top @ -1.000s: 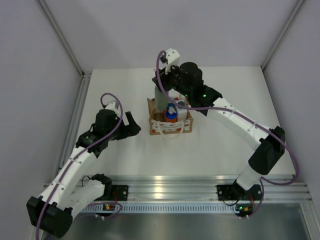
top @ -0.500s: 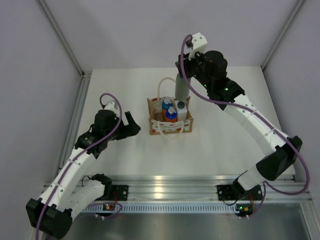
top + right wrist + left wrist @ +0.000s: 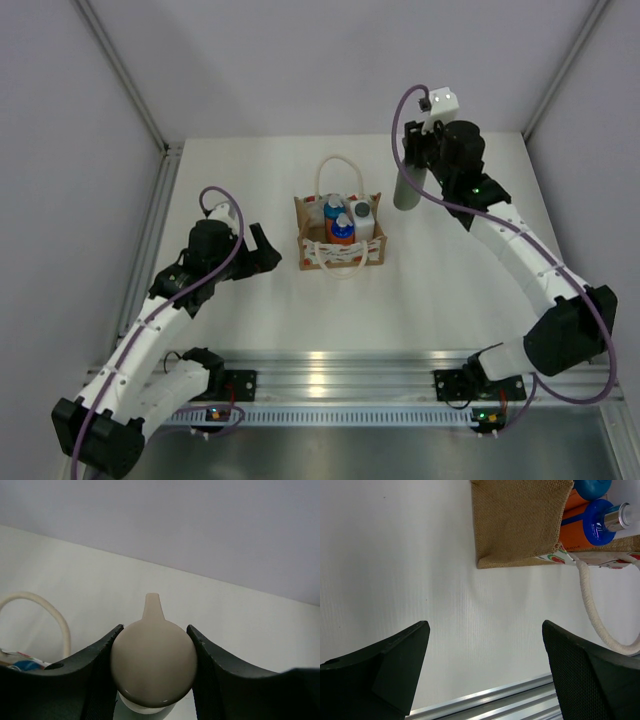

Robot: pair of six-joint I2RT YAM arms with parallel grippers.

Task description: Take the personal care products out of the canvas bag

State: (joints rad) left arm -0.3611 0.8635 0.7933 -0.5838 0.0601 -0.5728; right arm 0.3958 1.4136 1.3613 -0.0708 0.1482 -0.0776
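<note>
Three bottles (image 3: 342, 232) stand in the bag (image 3: 340, 256). The right gripper (image 3: 418, 162) clamps a fourth bottle (image 3: 405, 190), its beige pump (image 3: 152, 665) visible only from the wrist. The left gripper (image 3: 485, 672) gapes wide.

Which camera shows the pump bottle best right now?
Top external: the pump bottle, its top hidden, hangs from the right hand, right of the bag. Right wrist shows only its beige top; left wrist misses it.

Left claw (image 3: 485, 630) spread wide, right claw (image 3: 154, 635) clamped, right arm seemingly raised
</note>
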